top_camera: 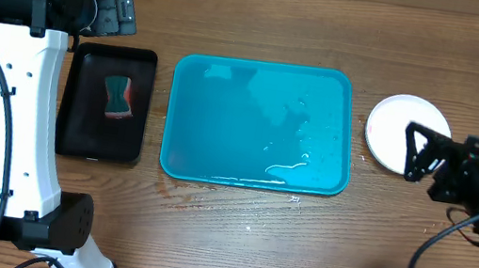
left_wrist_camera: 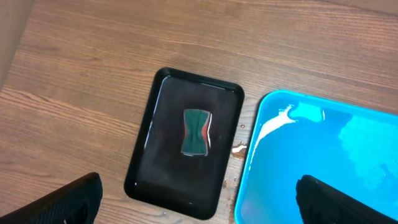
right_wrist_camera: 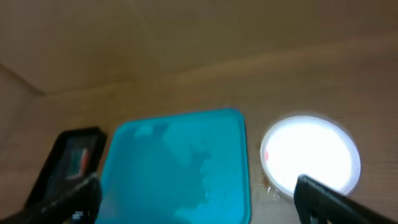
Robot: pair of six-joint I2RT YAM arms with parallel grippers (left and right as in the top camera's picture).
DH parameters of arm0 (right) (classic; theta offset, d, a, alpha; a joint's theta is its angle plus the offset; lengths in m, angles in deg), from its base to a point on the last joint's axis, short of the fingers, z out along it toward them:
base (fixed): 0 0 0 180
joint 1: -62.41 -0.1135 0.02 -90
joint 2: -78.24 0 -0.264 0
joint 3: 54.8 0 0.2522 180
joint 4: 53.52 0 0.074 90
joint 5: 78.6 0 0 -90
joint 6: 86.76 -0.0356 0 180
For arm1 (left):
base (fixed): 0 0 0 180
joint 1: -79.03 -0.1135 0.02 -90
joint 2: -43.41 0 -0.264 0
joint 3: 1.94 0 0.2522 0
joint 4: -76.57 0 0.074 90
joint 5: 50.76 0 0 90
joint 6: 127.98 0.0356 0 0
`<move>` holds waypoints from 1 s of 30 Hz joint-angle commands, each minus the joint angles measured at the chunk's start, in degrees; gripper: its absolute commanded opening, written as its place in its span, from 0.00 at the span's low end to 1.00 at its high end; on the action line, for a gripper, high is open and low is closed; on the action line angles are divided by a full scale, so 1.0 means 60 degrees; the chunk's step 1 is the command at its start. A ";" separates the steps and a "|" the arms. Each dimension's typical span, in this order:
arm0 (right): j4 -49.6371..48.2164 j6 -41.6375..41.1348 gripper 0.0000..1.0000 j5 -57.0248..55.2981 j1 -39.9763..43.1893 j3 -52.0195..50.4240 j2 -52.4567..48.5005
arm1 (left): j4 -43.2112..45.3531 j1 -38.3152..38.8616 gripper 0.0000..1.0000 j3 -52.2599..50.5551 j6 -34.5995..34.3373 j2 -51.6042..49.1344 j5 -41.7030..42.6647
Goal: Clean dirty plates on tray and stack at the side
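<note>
Looking down from overhead, the tray lies at the middle of the table, bare except for thin water pooled toward its near right corner. The plates sit off the tray just to its right, showing as one white disc; how many are stacked there cannot be told. A black tray lies just left of the turquoise one, with a green sponge in it. The right gripper hangs at the plates' right edge with its fingers spread and nothing between them. The left gripper is at the far left, beyond the black tray. From the left wrist, the left gripper has both fingers standing wide apart and empty above the black tray, with the sponge at its centre and the tray to the right. The right wrist view is blurred: the right gripper is spread wide and holds nothing, with the tray below it, the plates to the right and the black tray at the left.
</note>
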 commanded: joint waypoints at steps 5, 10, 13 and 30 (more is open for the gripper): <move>-0.4827 0.0441 1.00 -0.0120 -0.0084 -0.5541 0.3315 | 0.0015 0.0000 1.00 0.0015 0.0007 -0.0058 0.0080; -0.7949 0.0437 1.00 -0.0765 -0.0663 -0.9337 0.5581 | 0.0011 0.0000 1.00 0.0015 0.0007 -0.0058 0.0080; -0.8943 0.0430 1.00 -0.0856 -0.0947 -1.1081 0.6630 | 0.0015 0.0000 1.00 0.0015 0.0007 -0.0058 0.0080; -0.9799 0.0397 1.00 -0.1355 -0.1421 -1.3529 0.8659 | 0.0015 0.0000 1.00 0.0015 0.0007 -0.0058 0.0080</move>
